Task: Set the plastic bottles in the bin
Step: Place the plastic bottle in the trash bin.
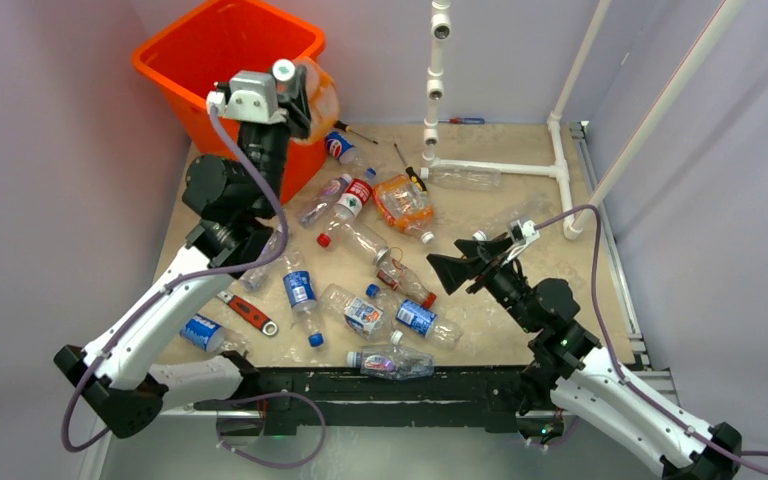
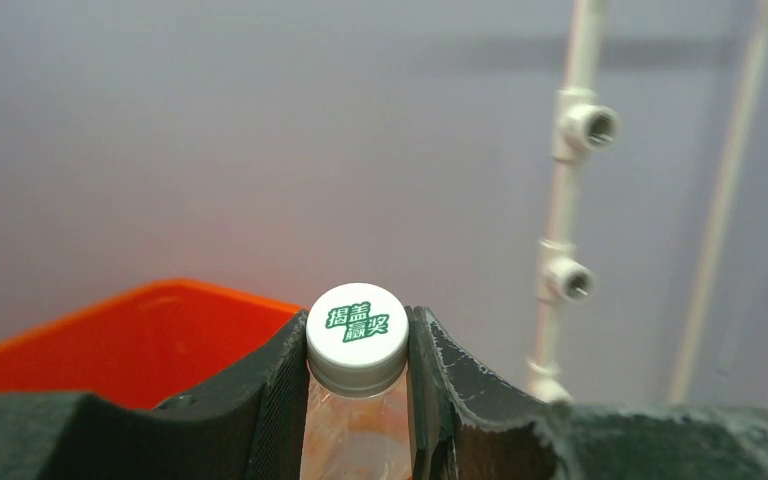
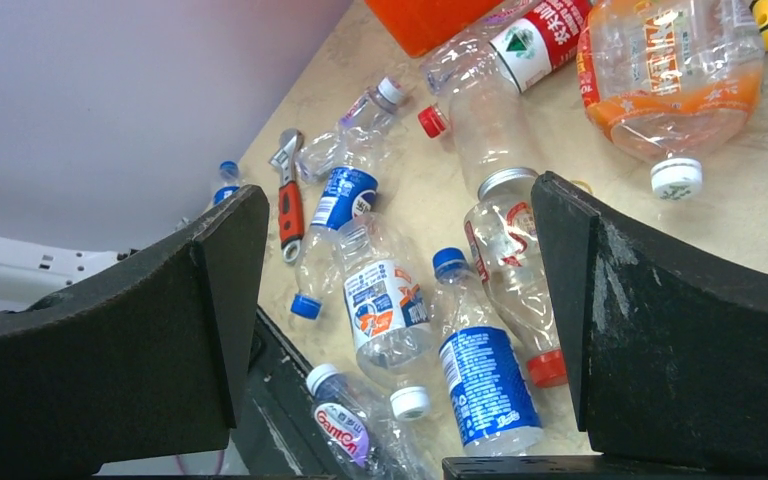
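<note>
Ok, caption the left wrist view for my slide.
Left claw shut on a white-capped bottle, with the orange bin behind it.

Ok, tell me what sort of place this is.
Probably a robot test cell, not a home: a left arm and right arm fixed to a table, plain grey walls close around, and bottles and a wrench strewn beside a bin like staged props.

Plain pale lilac-grey walls (image 1: 50, 150) boxed in a beige, marbled table (image 1: 500, 145). A white pipe frame (image 1: 520, 168) stood at its far right. Light was soft, even.
</note>
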Available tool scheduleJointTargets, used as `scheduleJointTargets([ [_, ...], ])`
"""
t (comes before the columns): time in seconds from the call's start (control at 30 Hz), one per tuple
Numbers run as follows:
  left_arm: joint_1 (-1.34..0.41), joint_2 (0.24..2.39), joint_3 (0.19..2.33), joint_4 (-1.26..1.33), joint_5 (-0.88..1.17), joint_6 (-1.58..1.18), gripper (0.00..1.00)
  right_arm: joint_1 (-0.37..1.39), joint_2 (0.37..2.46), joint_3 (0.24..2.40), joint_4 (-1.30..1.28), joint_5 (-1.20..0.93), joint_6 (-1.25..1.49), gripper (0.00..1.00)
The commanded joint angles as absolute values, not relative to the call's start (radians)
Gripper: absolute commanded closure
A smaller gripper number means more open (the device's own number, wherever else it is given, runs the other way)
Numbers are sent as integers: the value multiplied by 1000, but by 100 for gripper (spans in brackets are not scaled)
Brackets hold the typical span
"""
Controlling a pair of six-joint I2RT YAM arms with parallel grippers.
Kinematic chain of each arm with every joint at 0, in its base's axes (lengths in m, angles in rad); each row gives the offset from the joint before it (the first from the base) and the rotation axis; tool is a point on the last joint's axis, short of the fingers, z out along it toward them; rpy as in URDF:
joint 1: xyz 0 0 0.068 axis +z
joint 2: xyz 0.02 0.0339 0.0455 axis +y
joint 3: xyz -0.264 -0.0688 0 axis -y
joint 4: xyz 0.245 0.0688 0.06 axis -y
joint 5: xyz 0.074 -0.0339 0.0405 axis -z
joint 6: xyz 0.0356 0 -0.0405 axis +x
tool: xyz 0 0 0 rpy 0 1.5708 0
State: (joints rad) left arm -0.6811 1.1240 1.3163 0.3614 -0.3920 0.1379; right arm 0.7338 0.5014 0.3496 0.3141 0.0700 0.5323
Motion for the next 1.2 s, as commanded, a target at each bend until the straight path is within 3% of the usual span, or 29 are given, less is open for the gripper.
scheduleJointTargets([
  [0.0,-658,1220,1420,704,-665,504,100,735,516,376,281,65,558,1],
  [0.23,-588,1385,1507,994,-662,686,100,735,568,375,297,28,554,1],
  [0.47,-378,1447,1519,1032,-558,502,100,736,506,331,282,28,571,1],
  [0.73,-163,1505,1507,888,-419,35,100,736,454,317,224,18,583,1],
  [1.17,-117,1654,1709,461,-349,-140,100,736,413,314,167,48,553,1],
])
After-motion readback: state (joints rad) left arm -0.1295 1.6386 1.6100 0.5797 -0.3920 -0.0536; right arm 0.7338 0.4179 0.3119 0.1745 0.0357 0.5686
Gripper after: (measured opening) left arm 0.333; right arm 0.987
